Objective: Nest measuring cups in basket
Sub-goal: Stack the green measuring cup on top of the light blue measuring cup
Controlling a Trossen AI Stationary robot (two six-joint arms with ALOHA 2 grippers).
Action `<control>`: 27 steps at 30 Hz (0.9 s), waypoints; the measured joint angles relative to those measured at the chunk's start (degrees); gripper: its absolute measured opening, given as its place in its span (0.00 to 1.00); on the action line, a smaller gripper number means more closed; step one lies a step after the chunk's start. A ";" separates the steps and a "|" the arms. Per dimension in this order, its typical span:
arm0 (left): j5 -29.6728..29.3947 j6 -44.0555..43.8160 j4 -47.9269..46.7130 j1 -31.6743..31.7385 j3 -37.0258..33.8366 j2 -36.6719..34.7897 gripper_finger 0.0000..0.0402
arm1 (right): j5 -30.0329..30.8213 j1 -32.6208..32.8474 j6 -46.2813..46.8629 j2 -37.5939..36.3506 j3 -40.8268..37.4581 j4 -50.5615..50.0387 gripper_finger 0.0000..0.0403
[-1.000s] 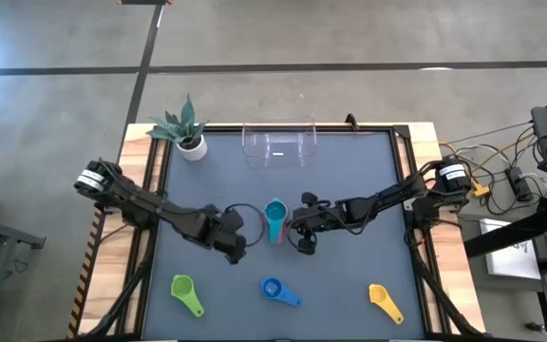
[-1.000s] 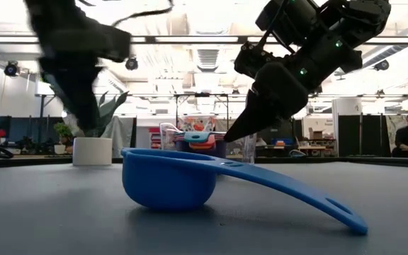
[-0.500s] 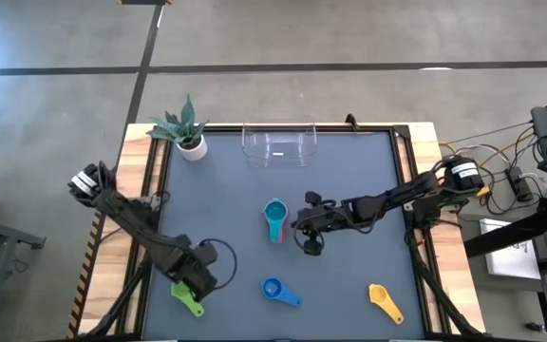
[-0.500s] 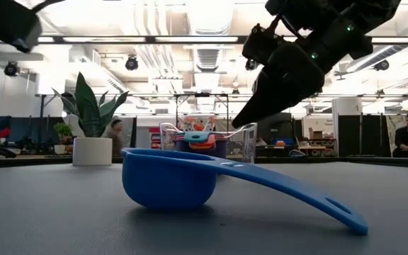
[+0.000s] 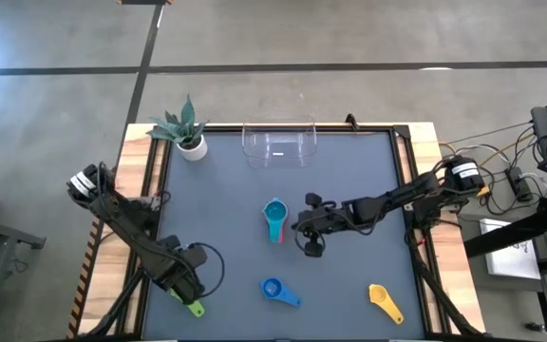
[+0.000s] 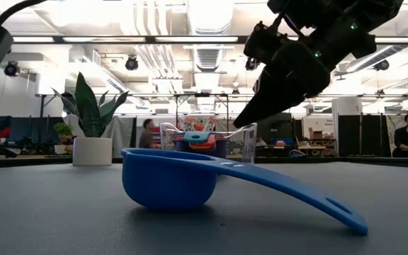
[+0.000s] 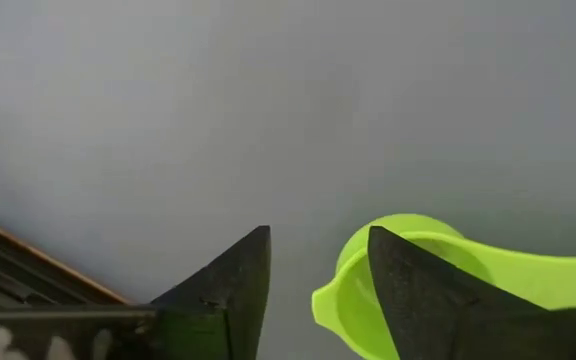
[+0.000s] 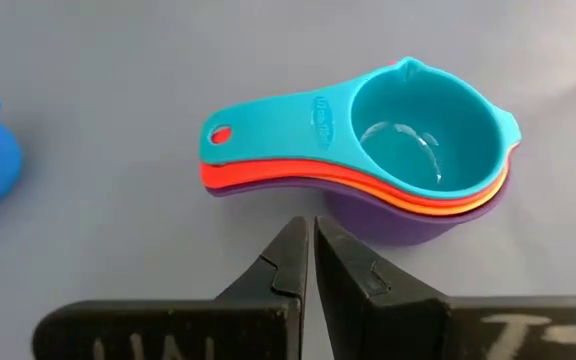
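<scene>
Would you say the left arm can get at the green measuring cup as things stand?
Probably yes. The left pincer is open right over the green cup, one finger lying across its bowl, with only bare table around it. The right pincer waits shut beside the teal-topped stack, well clear.

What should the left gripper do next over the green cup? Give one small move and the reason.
Probably lower a little and close on the green cup. The left gripper hovers over it with its fingers apart, one finger already over the bowl, and the cup lies loose on the table. The right gripper waits shut beside the nested stack.
</scene>
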 joint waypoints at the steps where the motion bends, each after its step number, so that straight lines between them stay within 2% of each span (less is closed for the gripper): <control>1: 0.01 0.01 -0.06 -0.02 -0.07 -0.02 0.40 | 0.00 0.09 -0.01 0.00 -0.02 0.00 0.03; 8: -2.79 -0.09 1.49 -1.85 -1.92 -3.13 0.44 | 0.00 0.11 -0.04 0.00 -0.02 0.00 0.03; 15: -8.91 -8.32 16.44 -6.08 -15.03 -14.83 0.42 | -0.02 0.11 -0.51 0.00 -0.04 -0.58 0.03; 18: -9.09 -9.34 21.10 -6.08 -18.09 -18.01 0.40 | -0.02 0.11 -0.52 0.00 -0.07 -0.61 0.03; 20: -8.79 -8.67 20.94 -6.10 -18.49 -18.25 0.40 | -0.02 0.11 -0.65 0.00 -0.09 -0.61 0.03; 27: -3.05 -6.73 18.32 -6.10 -18.85 -14.75 0.43 | -0.02 0.11 -1.46 0.00 -0.23 -0.62 0.03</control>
